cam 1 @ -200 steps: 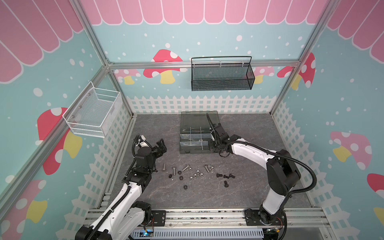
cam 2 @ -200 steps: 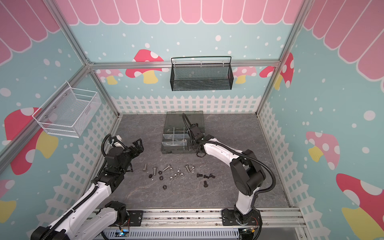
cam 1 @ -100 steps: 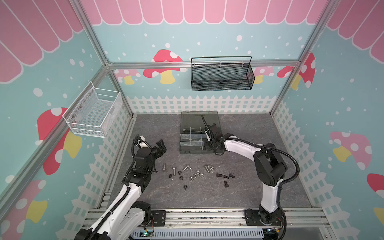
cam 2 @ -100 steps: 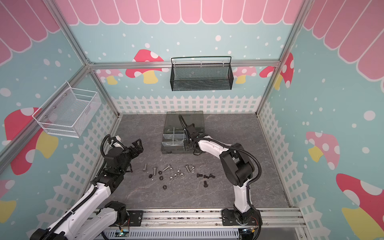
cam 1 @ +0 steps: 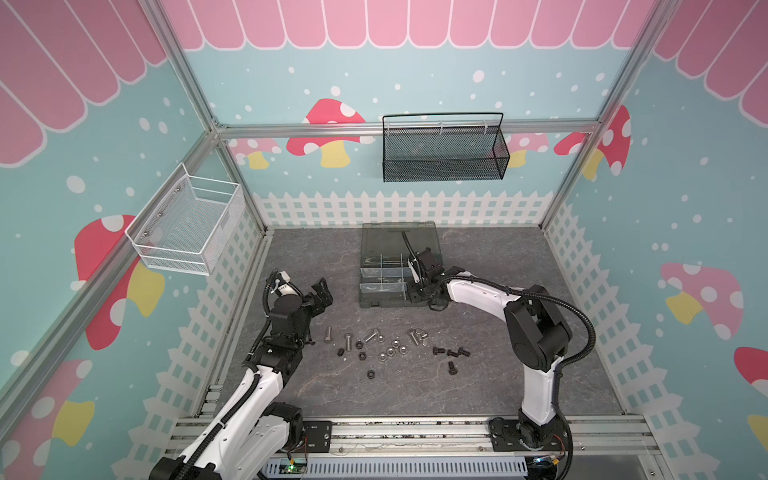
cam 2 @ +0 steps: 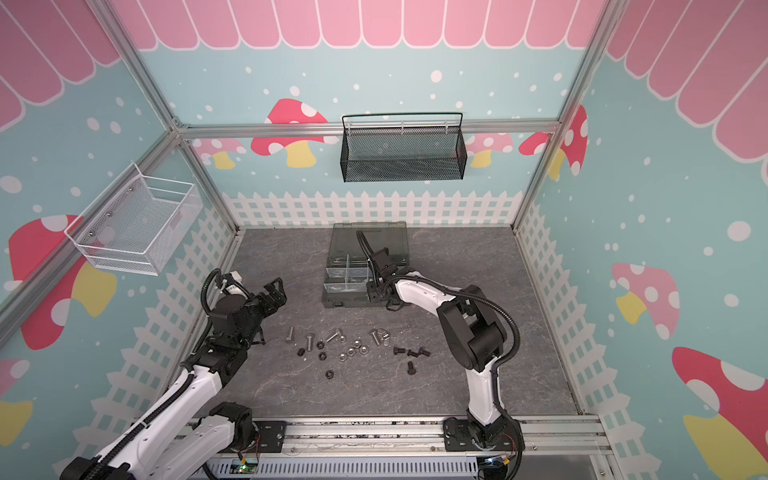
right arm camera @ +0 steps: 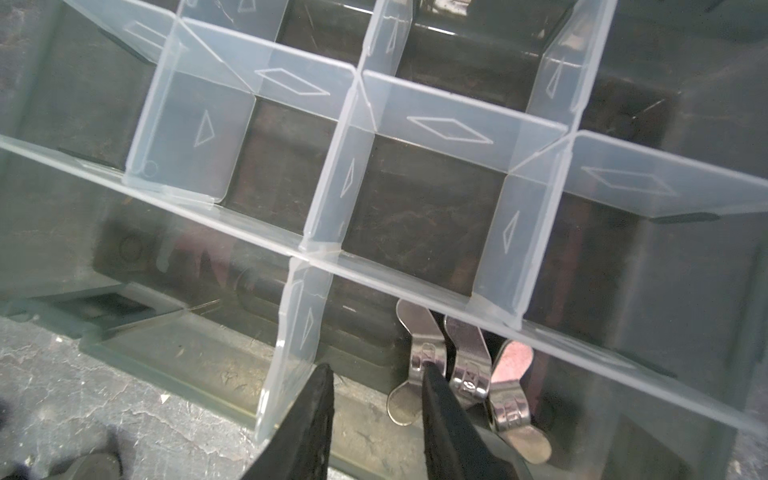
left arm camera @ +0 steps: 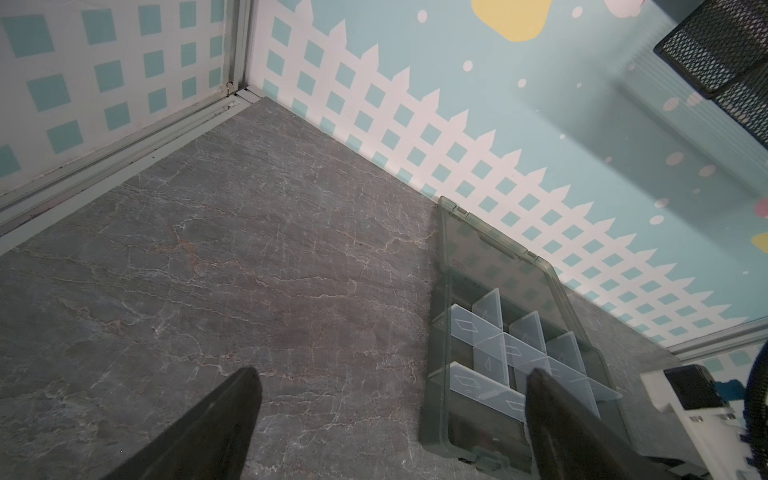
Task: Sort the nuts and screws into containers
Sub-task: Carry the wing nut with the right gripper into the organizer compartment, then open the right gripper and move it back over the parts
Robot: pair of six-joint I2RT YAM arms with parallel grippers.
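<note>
**Right pincer** [right arm camera: 376,368]: jaws parted a little, nothing between them. It sits low in the case [cam 1: 386,304], in the compartment at the case's 5 o'clock corner. Wing nuts [right arm camera: 469,376] lie on that compartment's floor, just beside one finger [right arm camera: 440,415] and outside the gap. Whether the finger touches the nearest one cannot be told.

**Left pincer** [cam 1: 322,293]: jaws wide, empty. It hovers over the tabletop [cam 1: 498,249] at 9 o'clock of the case, well apart from it.

**Loose stock:** unsorted, in a band on the tabletop at 6 o'clock of the case.
- Silver screws [cam 1: 348,341] lie at the band's 9 o'clock end. Two have shanks along the 12–6 line and a third is tilted 2–8.
- Nuts [cam 1: 390,351] lie mid-band.
- Black screws [cam 1: 451,353] lie at the 3 o'clock end.

**Bearing for the next pick (judgement):**
- All remaining stock lies at 6 o'clock from the right pincer, so it would need to lift clear of the dividers and draw back.
- The silver screws sit nearer the left pincer, at its 5 o'clock. The black screws sit nearer the right arm.
- A 12–6 shank calls for jaws closing across 9–3.
</note>
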